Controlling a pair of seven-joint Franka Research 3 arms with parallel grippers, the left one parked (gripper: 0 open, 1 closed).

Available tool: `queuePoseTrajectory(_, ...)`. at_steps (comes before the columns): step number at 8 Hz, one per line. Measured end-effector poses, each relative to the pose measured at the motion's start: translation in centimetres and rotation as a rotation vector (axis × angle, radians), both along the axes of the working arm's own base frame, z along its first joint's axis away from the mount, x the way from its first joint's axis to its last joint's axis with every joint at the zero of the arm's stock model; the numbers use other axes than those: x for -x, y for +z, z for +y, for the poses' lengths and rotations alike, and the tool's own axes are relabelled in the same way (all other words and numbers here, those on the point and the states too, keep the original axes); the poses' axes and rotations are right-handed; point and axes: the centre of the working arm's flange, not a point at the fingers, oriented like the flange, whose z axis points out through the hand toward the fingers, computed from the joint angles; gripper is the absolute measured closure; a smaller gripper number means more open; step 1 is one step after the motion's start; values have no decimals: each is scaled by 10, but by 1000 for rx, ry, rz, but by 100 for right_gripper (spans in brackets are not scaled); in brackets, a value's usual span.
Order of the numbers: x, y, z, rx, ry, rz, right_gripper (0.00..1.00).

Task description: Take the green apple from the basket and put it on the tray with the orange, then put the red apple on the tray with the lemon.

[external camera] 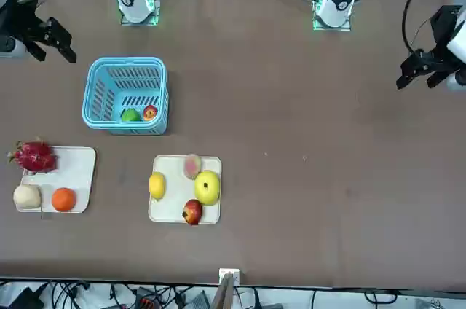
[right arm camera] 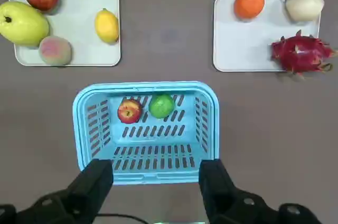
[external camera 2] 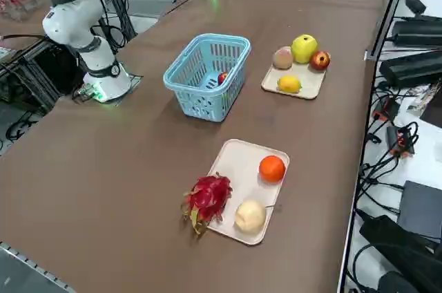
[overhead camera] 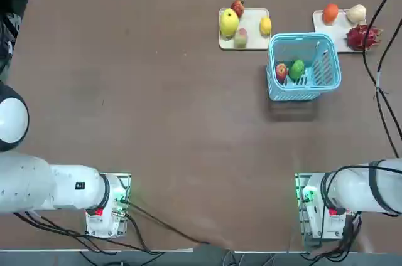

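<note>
1. the green apple and the red apple are held in the basket, side by side.
2. the orange is carried by one tray, the lemon by another.
3. the right gripper's fingers are spread wide above the desk.

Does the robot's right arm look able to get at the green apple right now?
Probably yes: the open right gripper faces the open-topped basket, and nothing covers the green apple.
</note>
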Motion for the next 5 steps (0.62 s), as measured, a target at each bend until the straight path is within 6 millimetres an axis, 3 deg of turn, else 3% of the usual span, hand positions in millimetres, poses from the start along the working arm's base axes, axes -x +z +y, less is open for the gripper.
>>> queuePoseTrajectory(3,0,-1,0,0,0,3,0)
queuePoseTrajectory(5,-7,-16,1,5,-43,30,0)
